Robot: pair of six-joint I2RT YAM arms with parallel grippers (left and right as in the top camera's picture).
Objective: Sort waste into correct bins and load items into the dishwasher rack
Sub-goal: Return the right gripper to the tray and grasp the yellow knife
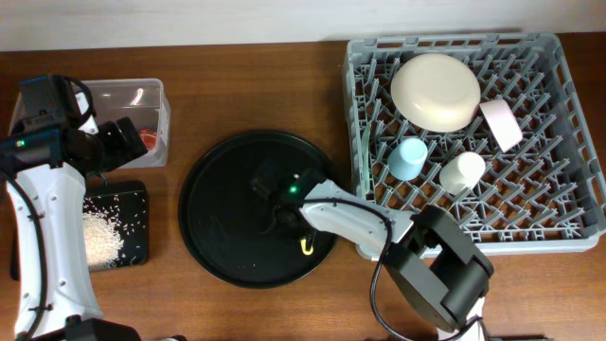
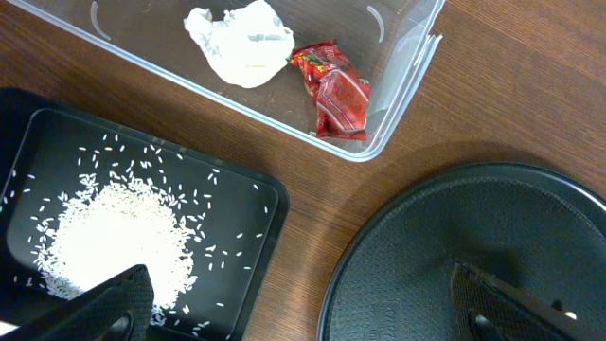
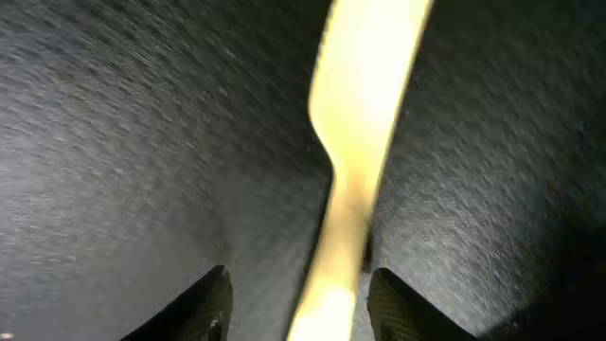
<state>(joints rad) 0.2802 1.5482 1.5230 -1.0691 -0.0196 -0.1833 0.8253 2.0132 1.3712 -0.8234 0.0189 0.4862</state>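
Observation:
My right gripper (image 1: 284,210) is low over the large round black tray (image 1: 218,208). Its fingers (image 3: 298,305) are open on either side of the slim pale yellow utensil (image 3: 365,85), with a gap on each side; one end of the utensil (image 1: 308,248) shows in the overhead view. My left gripper (image 1: 118,140) is open and empty (image 2: 303,313) above the front right corner of the clear box. The white wrapper (image 2: 241,43) and red wrapper (image 2: 336,90) lie in the clear box (image 2: 407,71). The grey rack (image 1: 559,170) holds the cream bowl (image 1: 436,90), pink bowl (image 1: 500,123), blue cup (image 1: 409,157) and white cup (image 1: 462,170).
The round black tray (image 2: 473,237) lies between the two bins on the left and the rack on the right. My right arm reaches from the front edge across the tray's right side. Bare wooden table (image 1: 237,85) lies behind the round tray.

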